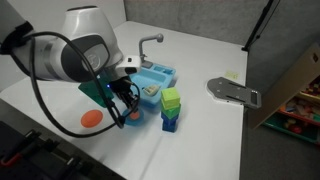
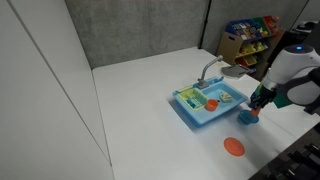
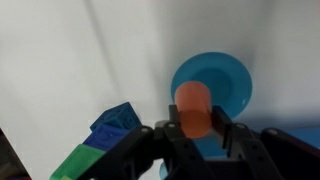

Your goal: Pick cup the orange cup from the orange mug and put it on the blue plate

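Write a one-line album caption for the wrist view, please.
The fingers hold the orange cup over the blue plate, with stacked toy blocks alongside.

In the wrist view, the cup (image 3: 193, 108) is held between the jaws of the gripper (image 3: 193, 130) over the plate (image 3: 225, 80), and the stack of blocks (image 3: 108, 138) is seen to the left of it. In an exterior view, the toy sink (image 1: 155, 78) is set on the table (image 1: 200, 55) behind the gripper, with the stack of blocks just in front of the sink and to the picture's right of the gripper. A second plate (image 1: 95, 118) is laid flat on the table just to the picture's left of the gripper.
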Available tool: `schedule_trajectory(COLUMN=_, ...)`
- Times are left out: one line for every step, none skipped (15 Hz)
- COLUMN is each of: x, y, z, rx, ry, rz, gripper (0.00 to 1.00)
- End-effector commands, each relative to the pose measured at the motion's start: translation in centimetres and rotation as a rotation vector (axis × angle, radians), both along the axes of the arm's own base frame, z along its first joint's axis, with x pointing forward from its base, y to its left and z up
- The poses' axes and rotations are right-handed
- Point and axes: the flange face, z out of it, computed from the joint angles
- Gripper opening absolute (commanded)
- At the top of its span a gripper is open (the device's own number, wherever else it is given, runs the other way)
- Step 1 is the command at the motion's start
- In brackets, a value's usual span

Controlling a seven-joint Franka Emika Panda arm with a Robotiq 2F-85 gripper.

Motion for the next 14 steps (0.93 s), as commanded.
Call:
schedule_trajectory(x=0.5, y=1.0, z=-1.0, rx=-0.004, ry=-0.019, rz=0.009, gripper=0.12)
schedule_trajectory(x=0.4, y=1.4, z=-1.4, rx=-0.003, ry=-0.021, rz=0.012, gripper=0.12)
schedule_trajectory(x=0.5, y=1.6, z=-1.6, rx=-0.004, ry=-0.021, rz=0.012, gripper=0.12)
schedule_trajectory(x=0.5, y=1.9, z=-1.8, rx=-0.005, ry=-0.023, rz=0.013, gripper=0.12)
schedule_trajectory(x=0.4, y=2.0, z=-1.9, rx=-0.006, ry=-0.026, rz=0.012, gripper=0.13)
schedule_trajectory(x=0.5, y=2.1, z=-1.9, rx=-0.006, ry=-0.031, rz=0.011, gripper=0.55)
schedule_trajectory(x=0.5, y=2.2, z=-1.7, rx=-0.005, ry=-0.036, rz=0.008, gripper=0.63)
schedule_trajectory(x=0.5, y=2.3, z=-1.5, rx=-0.003, ry=-0.042, rz=0.006, gripper=0.70)
schedule_trajectory(x=0.6, y=2.4, z=-0.9, rx=0.000, ry=-0.052, rz=0.007, gripper=0.78)
schedule_trajectory(x=0.7, y=2.6, z=-0.4, rx=0.003, ry=-0.061, rz=0.009, gripper=0.85)
schedule_trajectory(x=0.9, y=2.9, z=0.4, rx=0.005, ry=-0.074, rz=0.014, gripper=0.93)
schedule_trajectory(x=1.1, y=3.2, z=1.1, rx=0.007, ry=-0.083, rz=0.021, gripper=0.99)
schedule_trajectory(x=1.3, y=3.6, z=1.9, rx=0.002, ry=-0.089, rz=0.027, gripper=1.00)
schedule_trajectory(x=1.7, y=4.2, z=2.6, rx=0.003, ry=-0.101, rz=0.041, gripper=1.00)
